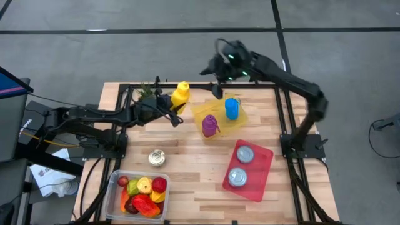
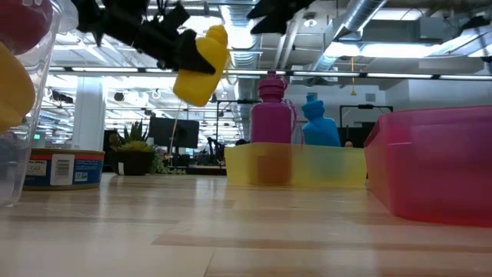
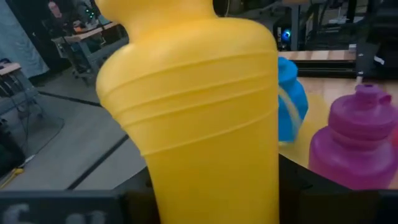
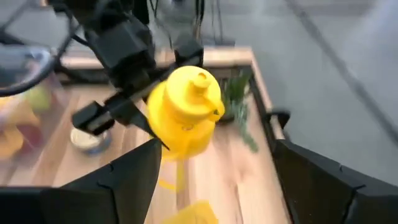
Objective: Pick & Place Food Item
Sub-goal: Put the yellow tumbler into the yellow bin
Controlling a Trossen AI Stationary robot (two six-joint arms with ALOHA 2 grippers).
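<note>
Left gripper [image 1: 174,107]: clamped on the yellow bottle [image 1: 180,94], holding it in the air, clear of the table [image 1: 187,169].
Low view only: the yellow bottle [image 2: 201,65] hung tilted, well above the wood.
Left wrist view only: the yellow bottle [image 3: 199,106] filled the frame; just past it stood the blue bottle [image 3: 290,106] and purple bottle [image 3: 351,140].
Right wrist view only: dark fingers [image 4: 102,118] pinched the bottle's lower body, with a small green plant [image 4: 239,102] just behind.
Right gripper [image 1: 217,89]: jaws apart, empty, hovering beside the held bottle, above the yellow tray [image 1: 206,111].
High view only: farther off lay a tin can [image 1: 157,157], a red tray [image 1: 265,178] with two cans, and a clear tub [image 1: 115,187] of toy food.
</note>
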